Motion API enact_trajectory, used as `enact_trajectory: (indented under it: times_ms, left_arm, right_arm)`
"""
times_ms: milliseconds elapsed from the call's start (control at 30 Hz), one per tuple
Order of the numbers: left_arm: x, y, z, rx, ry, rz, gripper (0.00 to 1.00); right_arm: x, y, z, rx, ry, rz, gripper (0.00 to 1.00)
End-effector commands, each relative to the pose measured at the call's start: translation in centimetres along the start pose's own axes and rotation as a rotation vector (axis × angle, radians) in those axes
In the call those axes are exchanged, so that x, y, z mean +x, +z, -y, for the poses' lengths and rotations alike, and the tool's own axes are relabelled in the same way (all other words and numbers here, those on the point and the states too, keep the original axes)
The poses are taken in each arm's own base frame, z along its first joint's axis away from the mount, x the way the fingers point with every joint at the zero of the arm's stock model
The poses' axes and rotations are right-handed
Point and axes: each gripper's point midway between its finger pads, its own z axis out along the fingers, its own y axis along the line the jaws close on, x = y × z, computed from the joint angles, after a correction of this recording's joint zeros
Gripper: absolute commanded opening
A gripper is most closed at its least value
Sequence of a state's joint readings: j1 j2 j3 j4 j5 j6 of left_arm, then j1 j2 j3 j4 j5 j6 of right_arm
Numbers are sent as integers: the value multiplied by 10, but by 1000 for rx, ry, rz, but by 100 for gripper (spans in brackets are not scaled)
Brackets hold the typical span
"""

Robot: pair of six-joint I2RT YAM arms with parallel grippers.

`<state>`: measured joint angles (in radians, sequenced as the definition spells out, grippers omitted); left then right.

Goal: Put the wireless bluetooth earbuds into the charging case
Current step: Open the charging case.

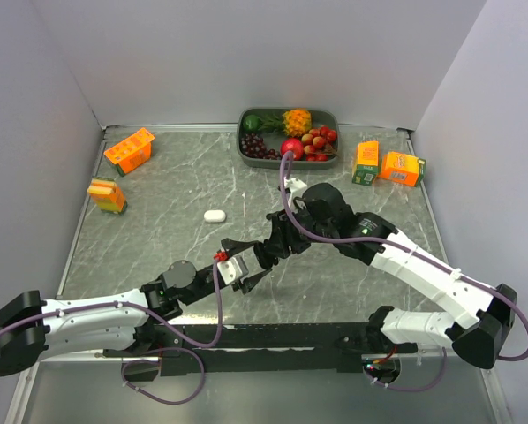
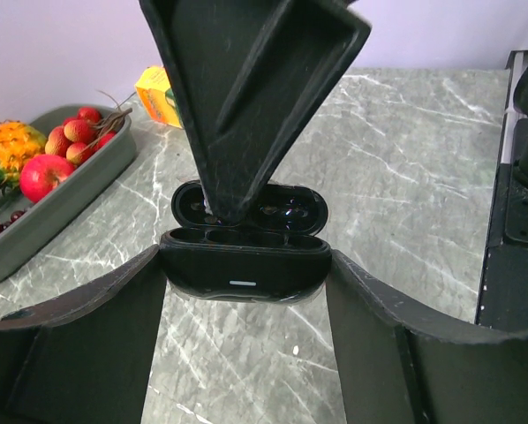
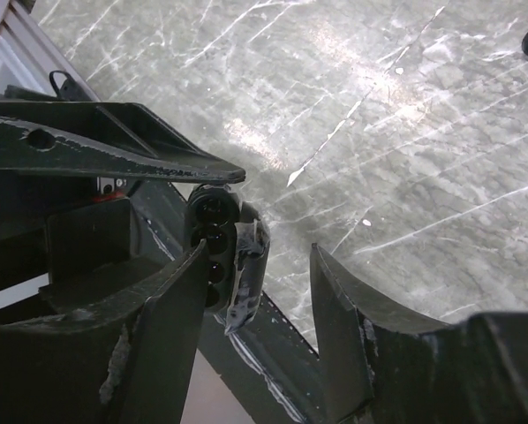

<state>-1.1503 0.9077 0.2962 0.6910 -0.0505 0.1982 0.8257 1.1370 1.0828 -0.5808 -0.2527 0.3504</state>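
Note:
A black charging case (image 2: 243, 269) with its lid (image 2: 282, 205) open is held by its two ends between the fingers of my left gripper (image 2: 246, 258), above the marble table. In the top view, my left gripper (image 1: 245, 274) and my right gripper (image 1: 269, 254) meet near the table's front middle. One finger (image 2: 246, 97) of the right gripper reaches down in front of the open case near its middle. In the right wrist view, the right gripper (image 3: 260, 253) stands open beside the case (image 3: 213, 231), its jaws apart around the lid. A black earbud lies on the table at the upper right edge of that view; the wells are dark.
A white pill-shaped case (image 1: 214, 215) lies on the table behind the grippers. A grey fruit tray (image 1: 244, 146) stands at the back. Orange cartons sit at back left (image 1: 129, 150), (image 1: 107, 195) and back right (image 1: 366, 162), (image 1: 402, 168). A black rail (image 1: 273, 336) runs along the front.

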Motion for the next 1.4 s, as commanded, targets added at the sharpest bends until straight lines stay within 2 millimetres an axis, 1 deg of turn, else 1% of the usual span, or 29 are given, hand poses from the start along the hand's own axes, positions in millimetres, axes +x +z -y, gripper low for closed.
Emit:
enact_trajectory:
  times_ms: [0, 33, 233, 333, 367, 433, 467, 500, 567, 600, 633, 700, 733, 767, 800, 833, 900, 933, 967, 1000, 1200, 1300, 1367]
  left_arm:
    - [-36, 6, -6, -20, 8, 99, 1]
    - [-37, 6, -5, -17, 10, 100, 1]
    - [-41, 5, -8, -30, 8, 113, 1]
    - [-40, 4, -8, -33, 4, 114, 1]
    - [-41, 4, -9, -36, 3, 114, 1]
    - [-40, 4, -9, -40, 1, 112, 1]
    - [-39, 4, -10, -46, -1, 109, 1]
    - [-39, 4, -11, -50, -4, 108, 2]
    - [-36, 4, -11, -50, -5, 95, 9]
    - [-36, 4, -12, -54, -5, 91, 13]
    - [-35, 4, -11, -51, -4, 86, 25]
    - [-33, 3, -13, -63, -9, 72, 42]
    - [-32, 3, -15, -75, -11, 66, 52]
    - [-31, 2, -16, -82, -13, 57, 57]
    - [-29, 1, -17, -89, -17, 49, 65]
    - [-29, 1, -21, -111, -21, 43, 67]
    - [-27, -1, -23, -117, -23, 28, 71]
    - [-26, -2, -24, -126, -30, 23, 76]
    - [-28, -3, -26, -136, -33, 26, 98]
    - [-26, -4, -26, -138, -35, 15, 97]
    - [-34, -7, -33, -171, -65, 13, 96]
    - [-36, -6, -33, -172, -91, 4, 96]
    - [-38, -6, -29, -154, -124, -3, 96]
  right_arm:
    - [-10, 2, -2, -3, -2, 22, 54]
    - [-9, 2, -2, -5, -1, 18, 53]
    - [-9, 2, -3, -13, -7, 18, 38]
    - [-8, 1, -4, -19, -9, 20, 28]
    - [-9, 1, -4, -20, -11, 23, 22]
    - [-9, -1, -4, -15, -14, 28, 16]
    - [-10, -2, -3, -12, -18, 31, 11]
    - [-11, -3, -3, -11, -20, 33, 8]
    - [-13, -7, -4, -7, -33, 42, 1]
    - [-15, -9, -4, -6, -36, 46, 0]
    - [-16, -11, -4, -6, -46, 51, 0]
    - [-21, -18, -7, -7, -64, 70, 0]
    - [-22, -20, -7, -7, -80, 74, 0]
    - [-22, -23, -7, -5, -86, 75, 0]
    - [-26, -28, -9, -6, -104, 90, 0]
    - [-28, -31, -10, -10, -115, 98, 0]
    - [-33, -39, -15, -25, -142, 116, 0]
    - [-34, -41, -17, -32, -153, 120, 0]
    - [-37, -45, -20, -43, -165, 129, 0]
    - [-38, -49, -22, -52, -183, 140, 0]
    - [-44, -59, -32, -84, -238, 167, 0]
    - [-45, -60, -33, -78, -266, 171, 0]
    - [-46, -62, -30, -55, -301, 172, 0]
